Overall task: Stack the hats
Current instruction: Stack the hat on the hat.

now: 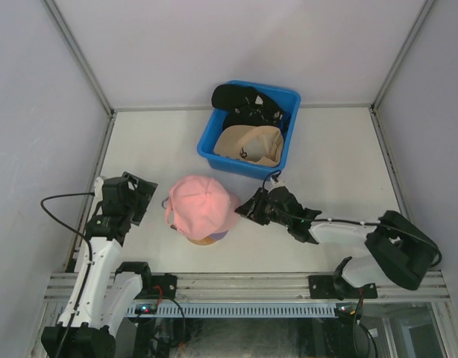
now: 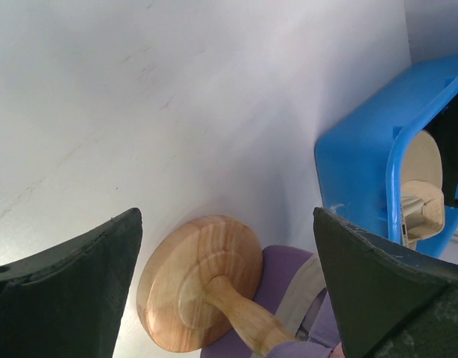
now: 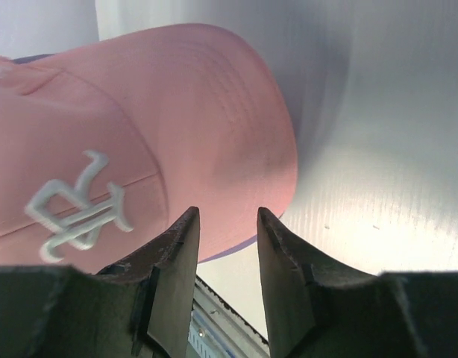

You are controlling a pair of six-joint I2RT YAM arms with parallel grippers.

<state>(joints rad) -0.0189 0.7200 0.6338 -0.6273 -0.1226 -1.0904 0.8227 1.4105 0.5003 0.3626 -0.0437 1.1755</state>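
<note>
The pink cap (image 1: pixel 201 205) sat crown-up on the wooden stand (image 2: pixel 203 280), covering the lavender cap (image 1: pixel 216 237), of which only a rim showed under its near edge. Two hats therefore appeared stacked, and the step in hand looked like the close of that placement. The right claw (image 1: pixel 245 209) hung just right of the stand at the pink brim, its jaws narrowly parted with nothing between them. The left claw (image 2: pixel 227 216) stood to the left of the stand, spread wide and empty.

The remaining hats lay beyond the stand and slightly right, in the blue bin (image 1: pixel 210 138). The tan cap (image 1: pixel 251 143) was nearer the stand, and the black cap (image 1: pixel 236 97) was behind it.

The next move probably called for the right claw to back clear of the brim without dragging it. It would then reach into the bin for the tan cap, pinching soft fabric or the stiffer brim.

The pink cap looked smooth and rounded, with seamed panels, a curved brim and a white embroidered mark (image 3: pixel 80 201) on its front.
</note>
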